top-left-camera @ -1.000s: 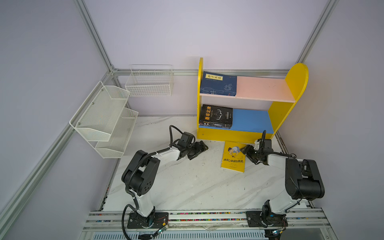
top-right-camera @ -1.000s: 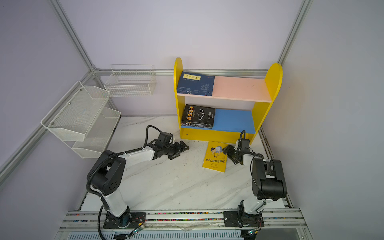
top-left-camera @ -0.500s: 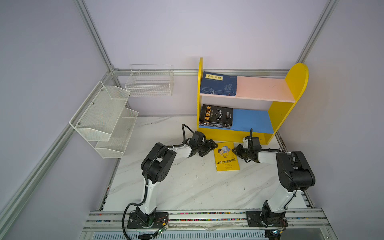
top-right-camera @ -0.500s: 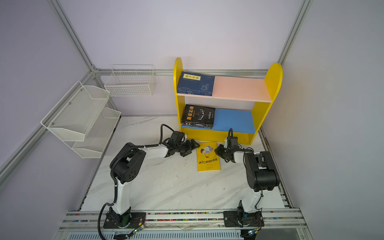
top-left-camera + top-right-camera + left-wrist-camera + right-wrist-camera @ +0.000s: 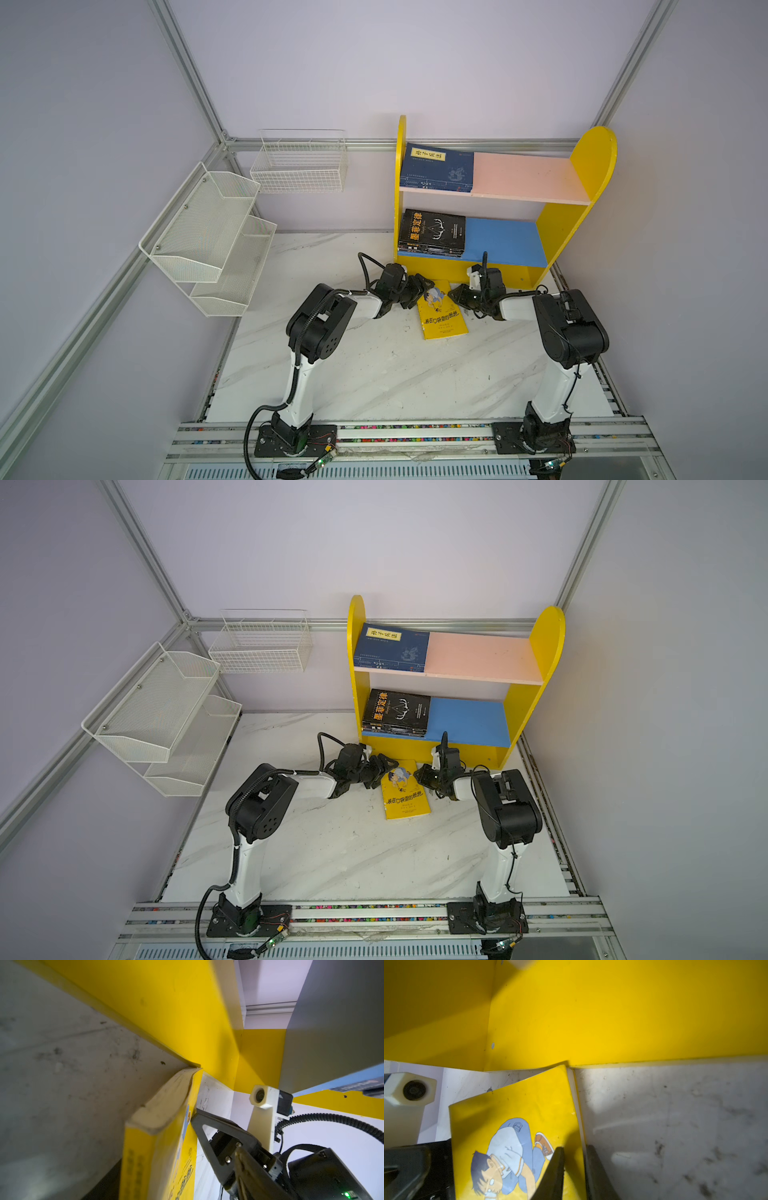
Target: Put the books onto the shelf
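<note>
Right jaws pinch the page edge of the yellow book (image 5: 517,1126), one finger (image 5: 556,1167) on its cartoon cover. Left jaws stand apart, straddling the opposite edge. Under both, the book lies on the table (image 5: 374,374), a corner touching the shelf (image 5: 557,232) just beyond. Above them we see black books (image 5: 432,230) and navy books (image 5: 436,170) shelved.

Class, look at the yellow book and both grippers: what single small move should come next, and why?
Probably close the left gripper on the book's free edge. The right jaws pinch the yellow book by its page edge, yet the book lies on the table, one corner at the base of the shelf; the left gripper sits open at the opposite side.
</note>
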Available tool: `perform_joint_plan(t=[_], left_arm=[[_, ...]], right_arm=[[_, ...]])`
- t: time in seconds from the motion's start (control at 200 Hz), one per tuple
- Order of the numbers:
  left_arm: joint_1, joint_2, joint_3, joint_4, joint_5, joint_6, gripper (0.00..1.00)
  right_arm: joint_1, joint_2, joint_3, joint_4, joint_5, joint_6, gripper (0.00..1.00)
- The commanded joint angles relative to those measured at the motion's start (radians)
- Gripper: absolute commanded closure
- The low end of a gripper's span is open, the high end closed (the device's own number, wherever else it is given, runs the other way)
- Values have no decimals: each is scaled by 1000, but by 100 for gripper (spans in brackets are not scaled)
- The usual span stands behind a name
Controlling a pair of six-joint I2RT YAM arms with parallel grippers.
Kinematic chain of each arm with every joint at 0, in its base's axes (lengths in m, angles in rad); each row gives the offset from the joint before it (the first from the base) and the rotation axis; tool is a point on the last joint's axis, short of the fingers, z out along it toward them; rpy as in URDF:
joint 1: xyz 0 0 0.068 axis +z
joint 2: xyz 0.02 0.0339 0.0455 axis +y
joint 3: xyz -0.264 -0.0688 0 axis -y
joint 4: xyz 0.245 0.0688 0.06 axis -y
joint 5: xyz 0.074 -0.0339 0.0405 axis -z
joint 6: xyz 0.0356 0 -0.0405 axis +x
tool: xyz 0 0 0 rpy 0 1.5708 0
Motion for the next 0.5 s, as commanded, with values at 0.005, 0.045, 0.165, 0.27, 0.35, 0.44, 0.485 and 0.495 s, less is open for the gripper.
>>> perform_joint_plan(t=[0.005,0.045,0.165,0.27,0.35,0.44,0.485,0.495], left_arm=[[-8,-111,-13,120,16,2,33],[-8,-126,-10,69,10,24,37],[-8,-156,-24,20,-11,53,55],[-8,-164,-16,-24,-8,69,67],[-8,-170,-8,-64,-14,88,80],[-8,-186,-2,-102,-21,112,90],[-8,-197,11,-138,-27,135,92],[-8,-198,14,-149,-28,141,93]], right_arm=[[42,78,-45,-223,12,-15,78],[41,69,-45,-225,11,-12,77],[41,40,-37,-239,11,-14,77],[41,17,-29,-249,10,-14,77],[41,-3,-22,-254,2,-8,77],[41,-38,-18,-260,-15,2,77],[42,-65,-14,-274,-19,-1,76],[41,-71,-14,-278,-19,-1,76]])
